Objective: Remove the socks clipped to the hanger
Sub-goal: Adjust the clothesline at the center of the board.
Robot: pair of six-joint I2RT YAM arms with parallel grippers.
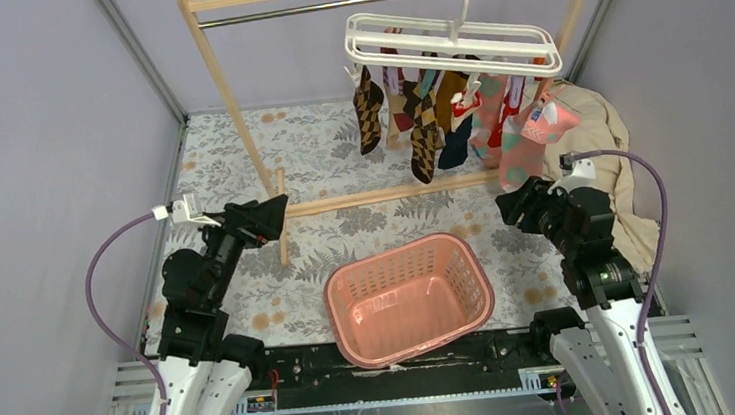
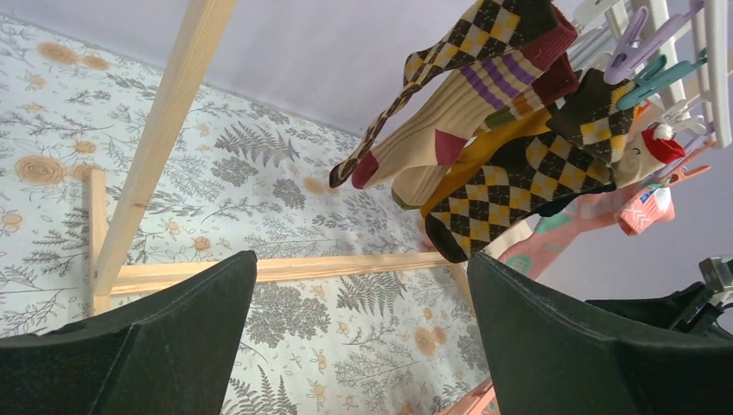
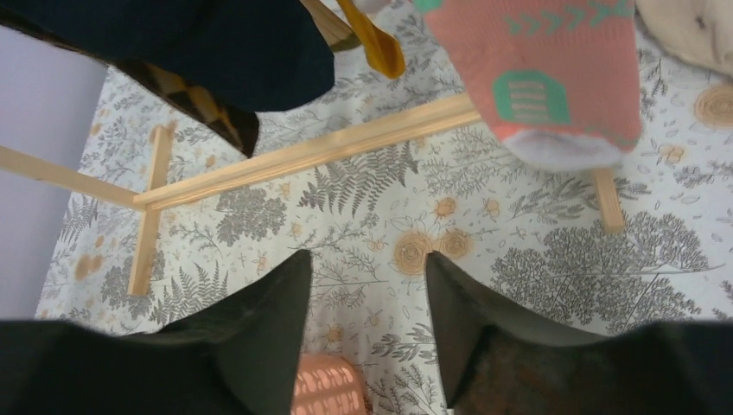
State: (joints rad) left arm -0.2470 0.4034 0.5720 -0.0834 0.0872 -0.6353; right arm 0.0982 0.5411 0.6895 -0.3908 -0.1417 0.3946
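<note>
The white hanger (image 1: 449, 42) hangs by its hook from the rack's metal rod, with several socks (image 1: 427, 127) clipped under it: brown-tan argyle, mustard, navy, red, and a pink-teal sock (image 1: 523, 139) at the right. In the left wrist view the argyle socks (image 2: 519, 181) and pastel clips (image 2: 657, 43) hang up to the right. In the right wrist view the pink-teal sock (image 3: 544, 78) and a navy sock (image 3: 216, 43) hang above. My left gripper (image 1: 278, 210) is open and empty, left of the socks; its jaws stand wide (image 2: 363, 268). My right gripper (image 1: 508, 200) is half open and empty, just below the pink-teal sock (image 3: 367, 264).
A pink laundry basket (image 1: 468, 259) sits at front centre between the arms. The wooden rack's left post (image 1: 229, 99) and floor bar (image 1: 383, 198) stand near my left gripper. A large beige cloth (image 1: 603, 137) lies at the right behind my right arm.
</note>
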